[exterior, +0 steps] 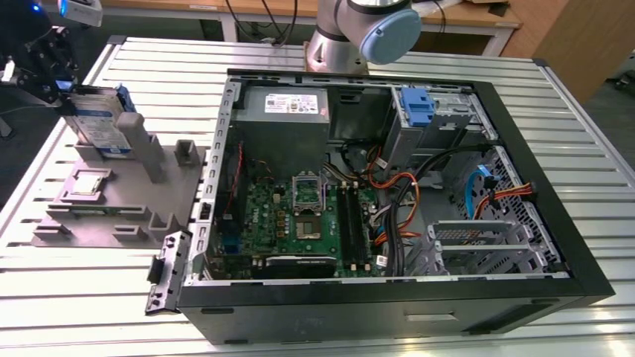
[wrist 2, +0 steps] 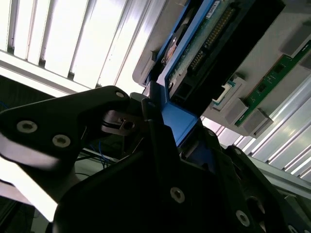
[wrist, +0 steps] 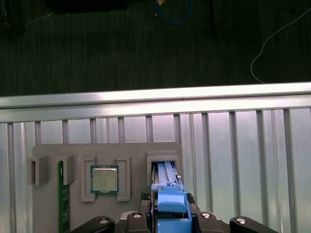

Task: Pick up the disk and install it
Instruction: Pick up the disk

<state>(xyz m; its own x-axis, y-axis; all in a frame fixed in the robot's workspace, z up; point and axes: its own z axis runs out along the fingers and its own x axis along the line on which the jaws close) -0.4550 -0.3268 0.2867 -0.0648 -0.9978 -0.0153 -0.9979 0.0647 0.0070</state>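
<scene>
Disk [exterior: 101,123] held upright in grey holder [exterior: 119,197] at counter [exterior: 79,297] edge; blue bracket [wrist: 171,201] pinched by gripper [exterior: 65,89], set directly above; open case [exterior: 397,312] seen well apart across counter.

Beyond our sight: much of the disk [wrist: 170,200] behind the gripper [wrist: 170,219], top of the arm [exterior: 375,33] past the exterior view's edge.

The disk [exterior: 100,123] is a flat silver-grey drive with a white-and-blue label and a blue bracket [wrist: 170,200] around it. It stands upright on its edge in a slot of the grey holder [exterior: 119,212], at the exterior view's far left. The gripper [wrist: 170,216] clamps its top edge.
</scene>
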